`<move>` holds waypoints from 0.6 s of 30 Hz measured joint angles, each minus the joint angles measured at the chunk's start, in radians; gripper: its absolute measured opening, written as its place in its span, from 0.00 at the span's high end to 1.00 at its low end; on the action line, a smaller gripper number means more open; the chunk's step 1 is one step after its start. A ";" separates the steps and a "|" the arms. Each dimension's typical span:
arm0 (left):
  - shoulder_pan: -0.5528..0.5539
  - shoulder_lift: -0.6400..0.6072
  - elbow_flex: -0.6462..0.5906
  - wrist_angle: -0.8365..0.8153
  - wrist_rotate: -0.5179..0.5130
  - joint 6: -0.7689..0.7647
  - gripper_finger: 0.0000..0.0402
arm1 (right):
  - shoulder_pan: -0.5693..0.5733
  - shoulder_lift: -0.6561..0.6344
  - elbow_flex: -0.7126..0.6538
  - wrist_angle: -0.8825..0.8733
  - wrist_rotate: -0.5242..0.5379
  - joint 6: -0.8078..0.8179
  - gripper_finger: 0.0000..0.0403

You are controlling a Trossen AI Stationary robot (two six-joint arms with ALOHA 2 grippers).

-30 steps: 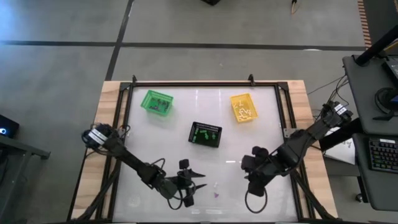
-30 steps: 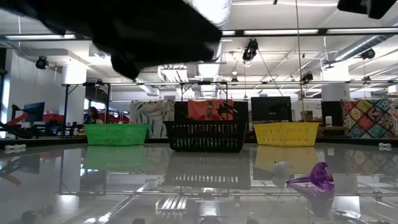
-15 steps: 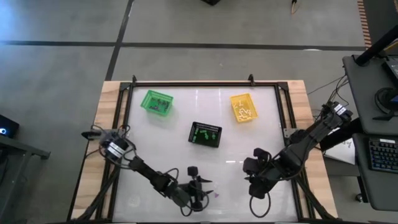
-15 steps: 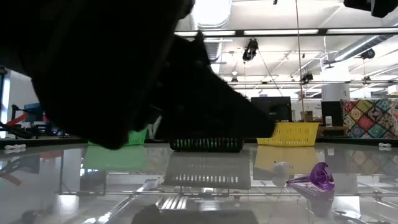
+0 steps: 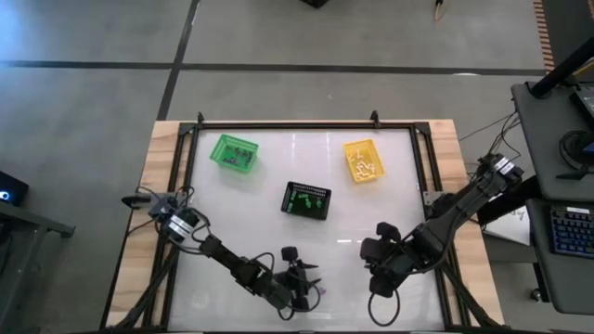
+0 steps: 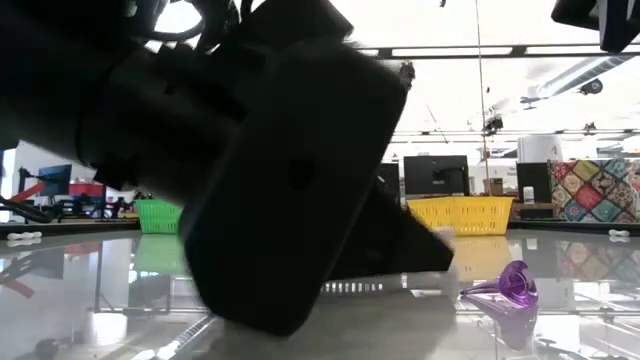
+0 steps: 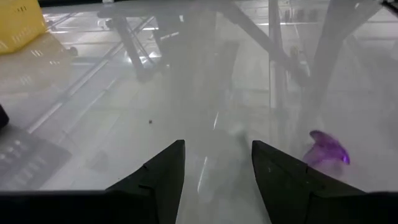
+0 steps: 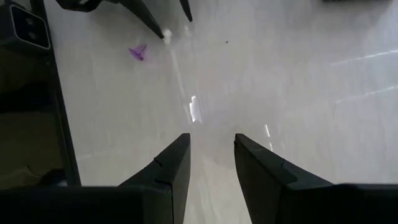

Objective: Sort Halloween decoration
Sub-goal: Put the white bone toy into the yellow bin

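Two Halloween decoration trinkets lie on the white table near its front edge. One is a purple trinket (image 5: pixel 322 290) (image 6: pixel 505 288) (image 7: pixel 328 150) (image 8: pixel 138 52); the other is a tiny white trinket (image 8: pixel 166 34). My left gripper (image 5: pixel 310 280) (image 7: pixel 217 163) hangs low over the table, open, with nothing between its fingers. The purple trinket lies just beside it toward the table's right, and the white trinket sits close by one fingertip (image 8: pixel 158 29). My right gripper (image 5: pixel 376 276) (image 8: pixel 211 155) hovers open above bare table, to the right of both trinkets.
At the back of the table stand a green basket (image 5: pixel 234 152), a black basket (image 5: pixel 306 199) and a yellow basket (image 5: pixel 363 160), each holding small pieces. A dark metal frame (image 5: pixel 288 123) borders the table. In the low view the left arm (image 6: pixel 250 170) blocks most of the table.
My left gripper has come down toward the table and moved toward its right edge, closing in on the two trinkets. In the low view it now covers the left and middle of the picture and hides the white trinket. The purple trinket has not moved.
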 joint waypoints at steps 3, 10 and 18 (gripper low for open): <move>0.000 0.000 -0.005 -0.012 0.000 -0.013 0.58 | 0.000 0.009 0.000 0.000 0.000 -0.005 0.72; 0.000 0.000 0.008 -0.009 0.000 -0.017 0.58 | 0.000 0.014 -0.001 -0.001 -0.001 -0.004 0.72; -0.001 0.000 0.007 -0.012 0.052 -0.002 0.58 | 0.000 0.013 -0.002 0.000 -0.001 -0.005 0.72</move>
